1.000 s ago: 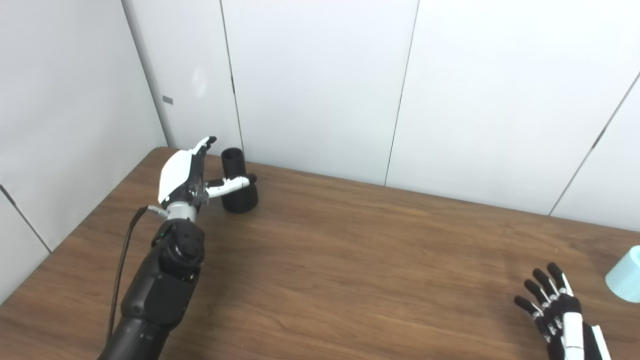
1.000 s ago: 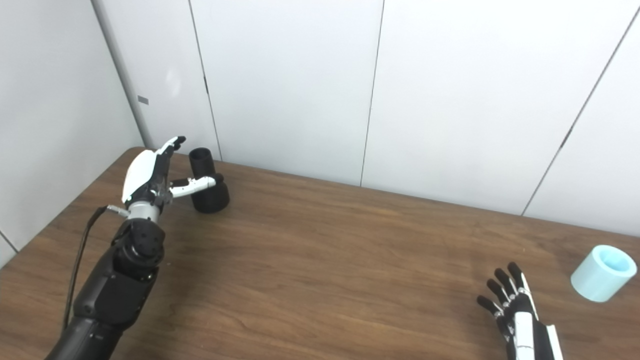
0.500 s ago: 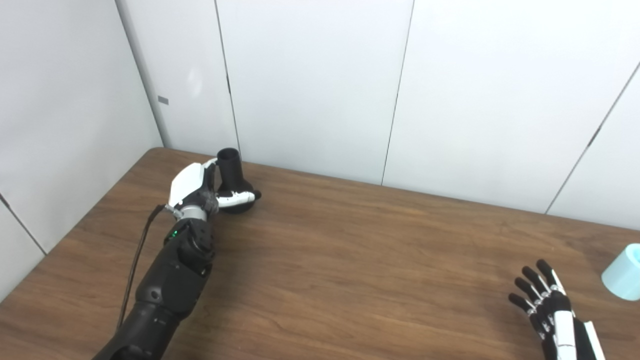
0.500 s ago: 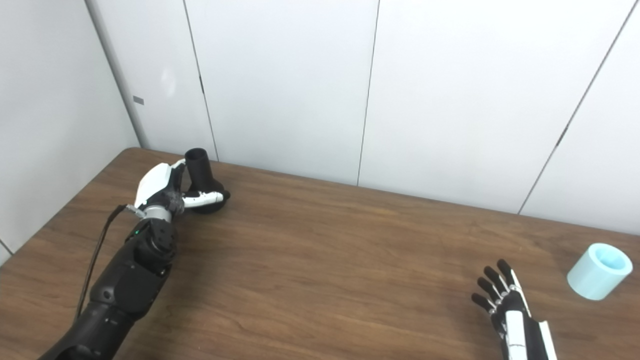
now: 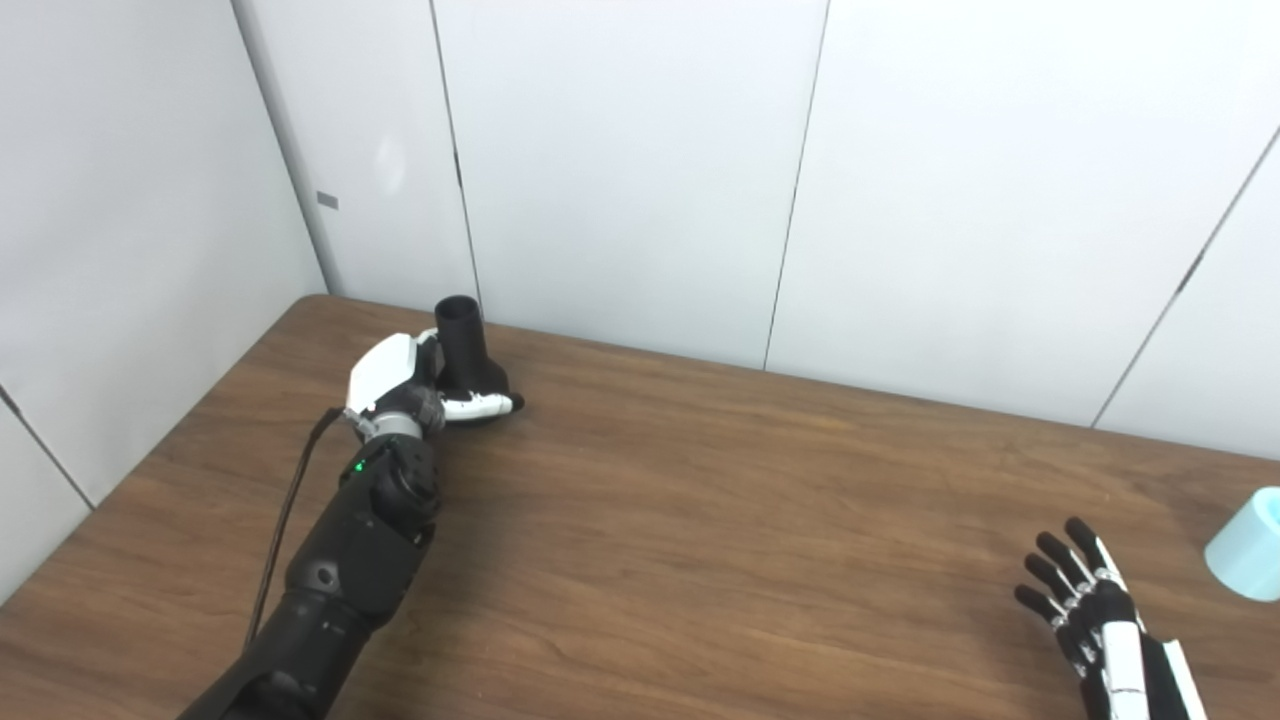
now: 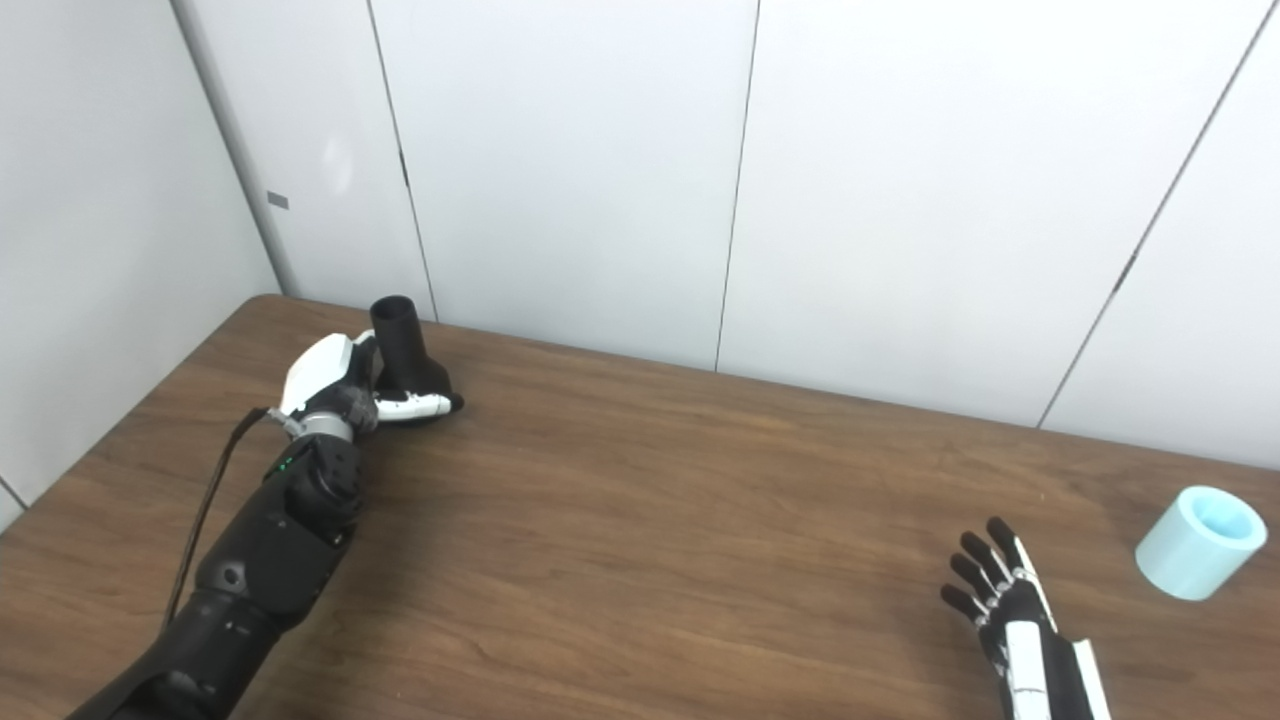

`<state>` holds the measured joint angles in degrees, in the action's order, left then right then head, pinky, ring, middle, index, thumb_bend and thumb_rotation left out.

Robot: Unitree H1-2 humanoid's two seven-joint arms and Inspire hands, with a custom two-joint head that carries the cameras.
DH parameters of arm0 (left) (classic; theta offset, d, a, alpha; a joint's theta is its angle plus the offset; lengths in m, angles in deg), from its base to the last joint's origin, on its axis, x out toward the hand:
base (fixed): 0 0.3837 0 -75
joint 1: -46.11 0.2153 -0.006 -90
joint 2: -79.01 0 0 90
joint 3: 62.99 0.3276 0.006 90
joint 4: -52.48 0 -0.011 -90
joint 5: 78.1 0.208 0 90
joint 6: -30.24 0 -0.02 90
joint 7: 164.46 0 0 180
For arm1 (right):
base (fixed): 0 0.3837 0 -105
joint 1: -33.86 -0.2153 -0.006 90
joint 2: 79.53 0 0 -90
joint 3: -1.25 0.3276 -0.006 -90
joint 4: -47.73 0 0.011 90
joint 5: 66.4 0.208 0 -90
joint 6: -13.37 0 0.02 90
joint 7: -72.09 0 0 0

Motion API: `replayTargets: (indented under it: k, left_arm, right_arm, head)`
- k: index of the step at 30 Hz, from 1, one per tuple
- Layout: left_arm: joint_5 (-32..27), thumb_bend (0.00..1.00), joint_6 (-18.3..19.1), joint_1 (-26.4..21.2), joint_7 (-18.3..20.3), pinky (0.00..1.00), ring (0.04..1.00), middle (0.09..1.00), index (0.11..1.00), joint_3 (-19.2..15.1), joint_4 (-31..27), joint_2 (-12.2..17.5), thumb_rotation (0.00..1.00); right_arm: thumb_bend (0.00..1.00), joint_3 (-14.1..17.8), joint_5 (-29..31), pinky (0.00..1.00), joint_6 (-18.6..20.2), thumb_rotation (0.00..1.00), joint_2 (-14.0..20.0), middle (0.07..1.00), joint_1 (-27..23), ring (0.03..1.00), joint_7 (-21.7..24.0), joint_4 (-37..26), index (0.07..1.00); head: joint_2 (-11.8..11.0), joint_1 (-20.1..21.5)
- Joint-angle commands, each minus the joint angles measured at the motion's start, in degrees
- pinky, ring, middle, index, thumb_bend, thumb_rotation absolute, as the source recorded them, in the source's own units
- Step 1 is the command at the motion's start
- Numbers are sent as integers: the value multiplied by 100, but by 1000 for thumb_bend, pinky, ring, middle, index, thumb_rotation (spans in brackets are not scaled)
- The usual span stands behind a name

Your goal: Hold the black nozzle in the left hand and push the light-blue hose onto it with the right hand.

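At the counter's [image 5: 640, 560] far-left corner the left hand [image 5: 400, 385] is open around the upright black nozzle [image 5: 465, 345]; the light-blue hose [image 6: 1198, 542] lies at two o'clock from the splayed, empty right hand [image 6: 1005, 610], near it

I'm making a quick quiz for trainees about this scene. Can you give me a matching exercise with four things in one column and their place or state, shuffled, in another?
Things:
1. black nozzle
2. light-blue hose
3. left hand
4. right hand

Places or states:
A. lying on the table's right edge, untouched
B. open, fingers spread, near the front right
C. upright at the far left corner of the table
D. open around the wide black base

Pairs: 1-C, 2-A, 3-D, 4-B
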<state>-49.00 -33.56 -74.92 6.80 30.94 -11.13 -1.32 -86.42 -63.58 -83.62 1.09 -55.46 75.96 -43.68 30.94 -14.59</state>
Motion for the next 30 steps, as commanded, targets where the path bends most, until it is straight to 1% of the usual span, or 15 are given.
replayTargets:
  k: [1, 2, 6, 9, 12, 15, 17, 20, 24, 26, 28, 30]
  left_arm:
    - [50, 948, -183, -258, -62, 1000, 969, 909, 896, 16, -80, 150, 378]
    - [47, 946, -196, -259, -53, 1000, 966, 908, 896, 31, -51, 156, 383]
    - [95, 933, -168, -270, -11, 1000, 946, 896, 880, 132, 33, 201, 407]
    - [100, 936, -174, -286, -27, 1000, 937, 887, 869, 178, 121, 228, 418]
    - [54, 935, -251, -307, -54, 1000, 935, 879, 860, 180, 256, 238, 409]
    - [25, 927, -261, -301, -74, 1000, 926, 861, 842, 142, 261, 214, 383]
    - [23, 920, -294, -299, -103, 1000, 915, 851, 829, 136, 273, 194, 362]
    - [35, 917, -304, -297, -123, 1000, 905, 841, 816, 156, 269, 167, 357]
    - [46, 911, -301, -350, -110, 992, 896, 832, 808, 204, 365, 155, 361]
    - [49, 901, -325, -378, -112, 939, 875, 818, 797, 228, 443, 157, 358]
    - [-5, 879, -366, -398, -87, 832, 828, 785, 776, 219, 510, 157, 346]
    - [-121, 856, -448, -411, -95, 735, 720, 698, 719, 147, 586, 127, 273]
  right_arm:
    - [570, -38, -98, 812, -117, 1000, 36, 889, 354, 884, 10, 568, 913]
    - [580, -41, -117, 812, -118, 1000, 37, 886, 357, 884, 3, 560, 908]
    - [555, -51, -196, 828, -116, 1000, 39, 872, 367, 889, -17, 512, 924]
    - [548, -59, -290, 822, -111, 997, 36, 868, 372, 888, -48, 478, 932]
    - [564, -54, -346, 818, -92, 990, 27, 862, 366, 884, -74, 468, 940]
    - [552, -43, -342, 823, -143, 993, 26, 863, 356, 887, -60, 490, 949]
    - [500, -37, -357, 822, -170, 989, 26, 850, 360, 876, -64, 487, 945]
    - [440, -37, -463, 812, -179, 975, 35, 831, 372, 856, -115, 461, 938]
    - [430, -41, -537, 771, -200, 917, 27, 817, 389, 835, -156, 447, 932]
    - [425, -51, -553, 763, -176, 888, 26, 810, 408, 829, -162, 407, 927]
    - [416, -48, -536, 771, -129, 862, 10, 803, 428, 828, -157, 362, 923]
    - [419, -46, -534, 780, -105, 856, 2, 795, 440, 827, -155, 338, 921]
  head:
    - [2, -6]
    - [13, -3]
    - [24, 4]
    - [30, -12]
    - [42, -3]
    - [71, 22]
    - [72, 19]
    - [87, 10]
    - [118, 29]
    - [134, 41]
    - [140, 41]
    - [153, 40]
